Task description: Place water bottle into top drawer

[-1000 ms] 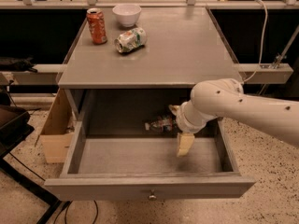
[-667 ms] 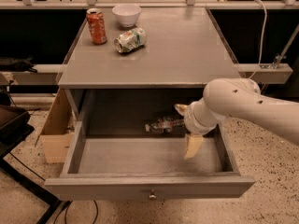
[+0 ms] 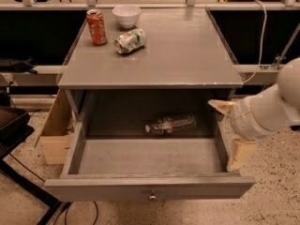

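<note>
The water bottle (image 3: 171, 124) lies on its side at the back of the open top drawer (image 3: 117, 187), cap pointing left. The drawer is pulled out, and its small metal knob (image 3: 151, 196) shows at the centre of the front panel. My gripper (image 3: 221, 136) is at the drawer's right wall, to the right of the bottle and apart from it. It is open and empty. One cream finger (image 3: 219, 106) points left over the drawer's right edge, and the other (image 3: 240, 154) hangs outside the right wall.
On the cabinet top stand an orange can (image 3: 96, 27) and a white bowl (image 3: 126, 15), and a green-and-white can (image 3: 131, 41) lies on its side. A wooden box (image 3: 54, 135) sits left of the drawer. A black object (image 3: 11, 125) is at the far left. A cable (image 3: 260, 36) hangs at the right.
My gripper has moved right, from inside the drawer next to the bottle to the drawer's right wall. The bottle stays lying at the back of the drawer.
</note>
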Motion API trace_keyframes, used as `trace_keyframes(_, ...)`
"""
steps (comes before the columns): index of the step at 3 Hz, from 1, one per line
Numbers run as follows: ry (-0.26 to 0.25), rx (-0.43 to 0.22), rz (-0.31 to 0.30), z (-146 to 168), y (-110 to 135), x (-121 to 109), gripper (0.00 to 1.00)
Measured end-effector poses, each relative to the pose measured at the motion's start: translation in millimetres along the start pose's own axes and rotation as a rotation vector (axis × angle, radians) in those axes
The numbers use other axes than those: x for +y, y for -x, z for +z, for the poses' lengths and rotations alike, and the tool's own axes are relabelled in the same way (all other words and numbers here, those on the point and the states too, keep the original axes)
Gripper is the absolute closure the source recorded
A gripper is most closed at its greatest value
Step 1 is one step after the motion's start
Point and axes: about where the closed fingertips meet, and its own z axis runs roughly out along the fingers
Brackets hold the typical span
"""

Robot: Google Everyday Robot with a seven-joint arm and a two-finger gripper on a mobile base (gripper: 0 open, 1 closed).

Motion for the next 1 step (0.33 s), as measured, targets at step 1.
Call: trace_keyframes(1,-0.149,0.006,0.207,-108.0,-38.8,13.2,0.00)
